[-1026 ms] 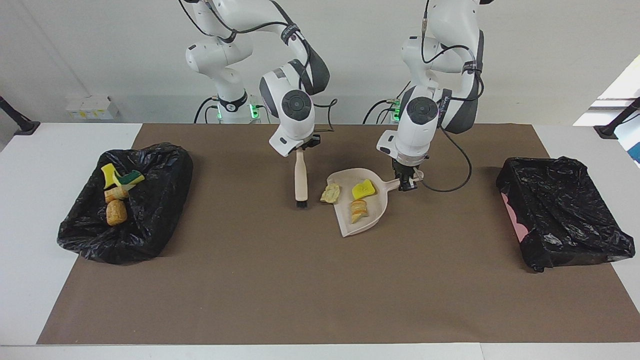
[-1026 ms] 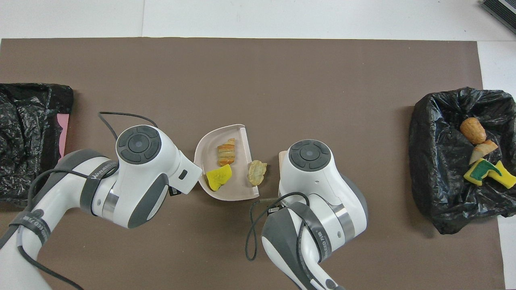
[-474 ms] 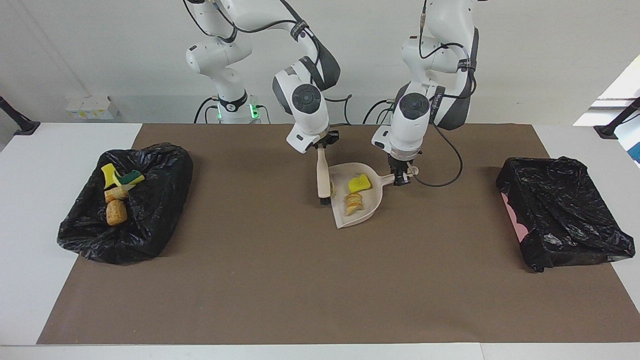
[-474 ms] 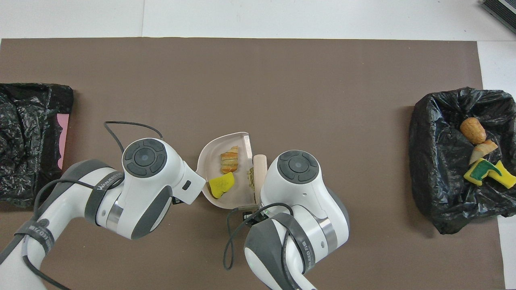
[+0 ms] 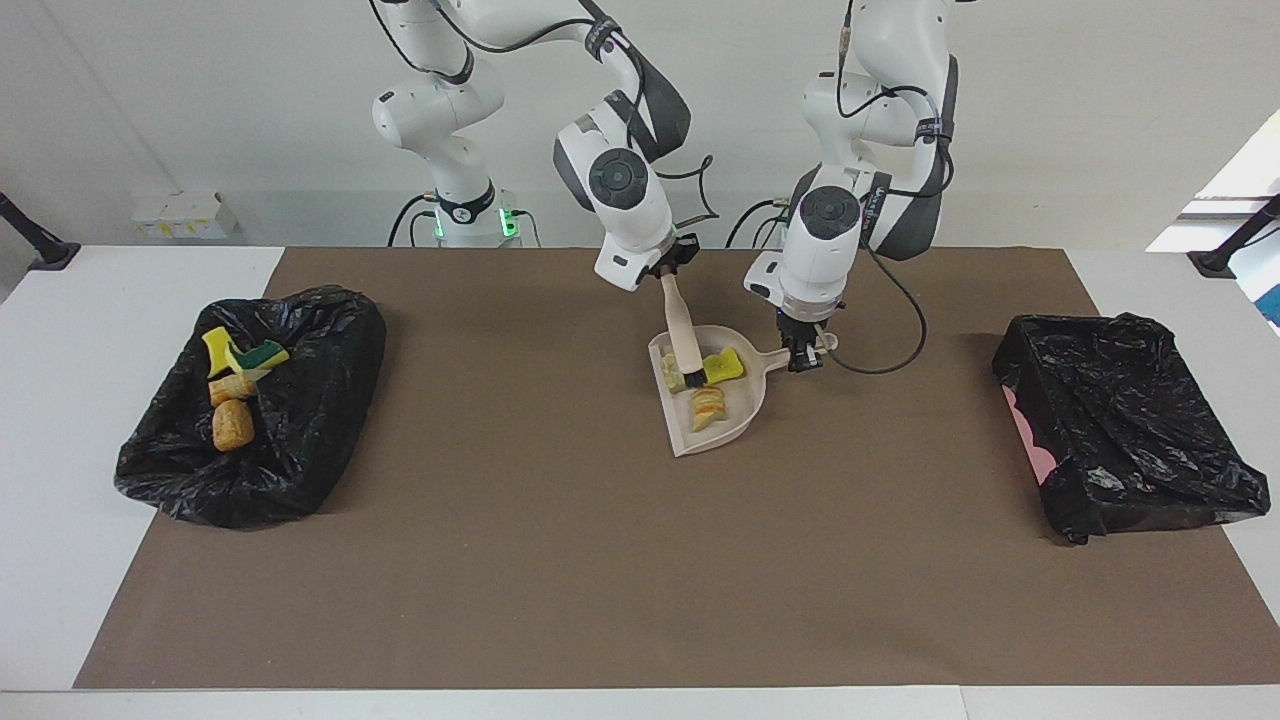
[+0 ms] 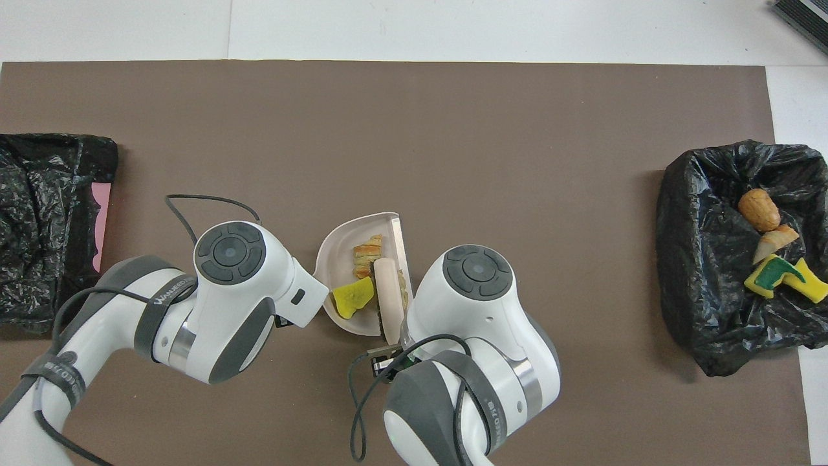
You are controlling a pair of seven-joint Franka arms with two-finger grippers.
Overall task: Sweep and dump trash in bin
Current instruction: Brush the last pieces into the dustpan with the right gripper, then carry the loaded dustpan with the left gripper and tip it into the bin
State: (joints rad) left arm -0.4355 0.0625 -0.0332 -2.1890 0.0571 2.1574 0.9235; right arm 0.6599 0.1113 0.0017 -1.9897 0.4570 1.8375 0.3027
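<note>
The right gripper (image 5: 668, 272) is clamped on the top of the brush (image 5: 682, 335), whose handle slants down into the dustpan (image 5: 735, 425) so that the dark bristles rest inside it. In the overhead view the gripper itself is hidden under the arm's wrist. The left gripper (image 5: 803, 357) is closed on the dustpan's handle at the pan's side toward the left arm's end of the table; there too the wrist covers it from above.

In the pan lie three pieces of trash: a pale crumpled scrap (image 5: 668, 373) touching the bristles, partly hidden by the brush, a yellow sponge chunk (image 5: 724, 367) just beside them, and a striped tan lump (image 5: 709, 408) farther from the robots.

At the right arm's end of the table, the black-lined bin (image 5: 300, 440) holds four more scraps (image 5: 232, 428). A second black-lined bin (image 5: 1120, 400) sits at the left arm's end; its inside is hard to make out.
</note>
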